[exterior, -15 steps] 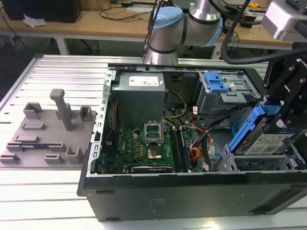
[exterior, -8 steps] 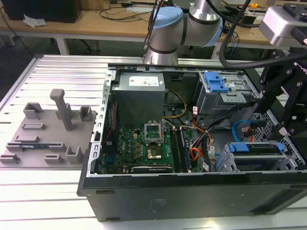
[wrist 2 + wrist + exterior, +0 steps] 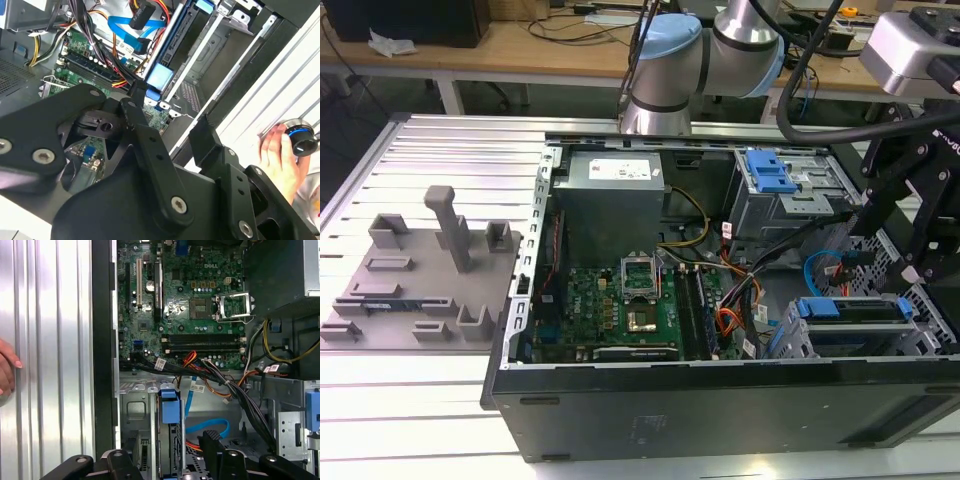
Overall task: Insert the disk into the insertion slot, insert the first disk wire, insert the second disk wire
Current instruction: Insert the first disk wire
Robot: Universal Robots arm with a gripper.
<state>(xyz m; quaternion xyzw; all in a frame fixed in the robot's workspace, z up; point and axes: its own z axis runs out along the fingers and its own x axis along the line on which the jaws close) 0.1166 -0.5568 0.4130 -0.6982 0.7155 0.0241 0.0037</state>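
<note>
Just below the gripper (image 3: pixel 165 450), whose fingers stand apart and hold nothing, the disk (image 3: pixel 170 407) sits on edge inside the insertion slot (image 3: pixel 925 335). Its blue carrier tab shows between the two fingers. A blue flat cable (image 3: pixel 215 424) lies loose just beside the gripper. Outside the computer case (image 3: pixel 720 400), well away from the gripper, a person's hand (image 3: pixel 280 150) is over the ribbed worktop (image 3: pixel 50 365).

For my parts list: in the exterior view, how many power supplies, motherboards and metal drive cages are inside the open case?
Power supply: 1
Motherboard: 1
Drive cages: 2, the blue-latched bay and the insertion slot
Total: 4
</note>
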